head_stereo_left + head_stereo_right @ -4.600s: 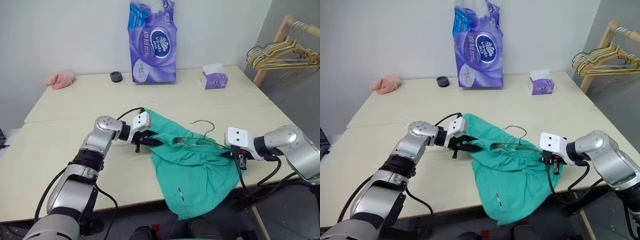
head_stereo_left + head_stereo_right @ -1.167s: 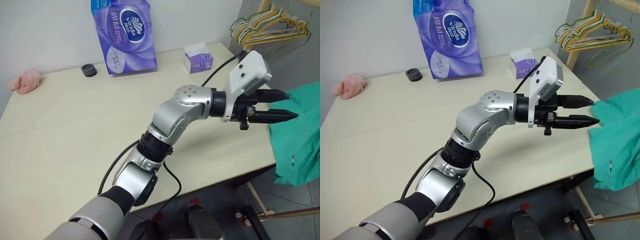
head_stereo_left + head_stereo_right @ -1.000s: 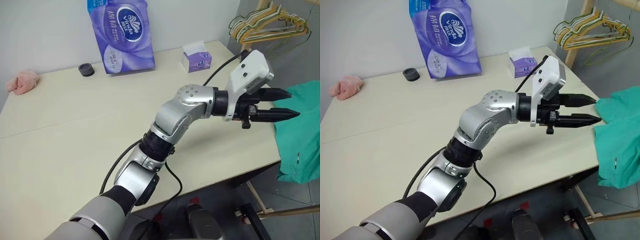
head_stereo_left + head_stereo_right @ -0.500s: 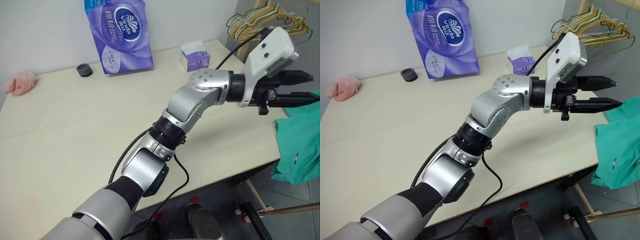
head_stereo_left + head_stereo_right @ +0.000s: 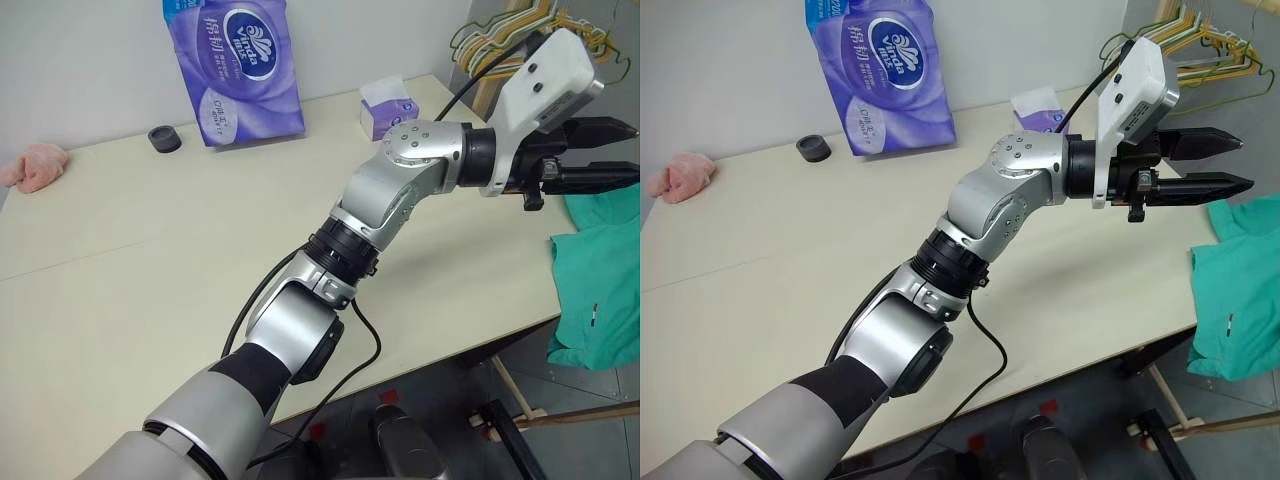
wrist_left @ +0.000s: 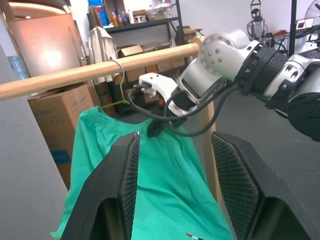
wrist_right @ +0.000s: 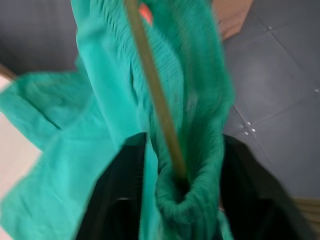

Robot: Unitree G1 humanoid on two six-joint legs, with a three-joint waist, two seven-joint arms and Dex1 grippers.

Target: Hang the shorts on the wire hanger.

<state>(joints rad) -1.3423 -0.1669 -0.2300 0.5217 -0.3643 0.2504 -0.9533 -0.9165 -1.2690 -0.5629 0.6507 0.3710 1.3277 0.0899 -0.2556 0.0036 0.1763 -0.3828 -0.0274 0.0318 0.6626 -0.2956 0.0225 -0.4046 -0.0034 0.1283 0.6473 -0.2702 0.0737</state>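
The shorts (image 6: 150, 180) hang on the wire hanger (image 6: 118, 80), hooked over a wooden rail (image 6: 75, 72) beyond the desk (image 5: 150, 260) at three o'clock. The left gripper (image 5: 1210, 165) hovers half open, empty. The right gripper (image 6: 157, 129) sits at the waistband, grip unclear; withdrawing could snag fabric and unhook everything.

One shorts (image 5: 1240, 300), one tissue box (image 5: 1038, 105), one roll pack (image 5: 885, 75)

Both arms reached toward the robot's right.
The silver left arm stretched across, its black two-fingered left gripper (image 5: 1230, 160) level, fingers apart with nothing between them. In the left wrist view, the black two-fingered right gripper (image 6: 154, 129) pointed downward from a bent silver forearm; the right wrist view showed its fingers (image 7: 107, 200) spread.
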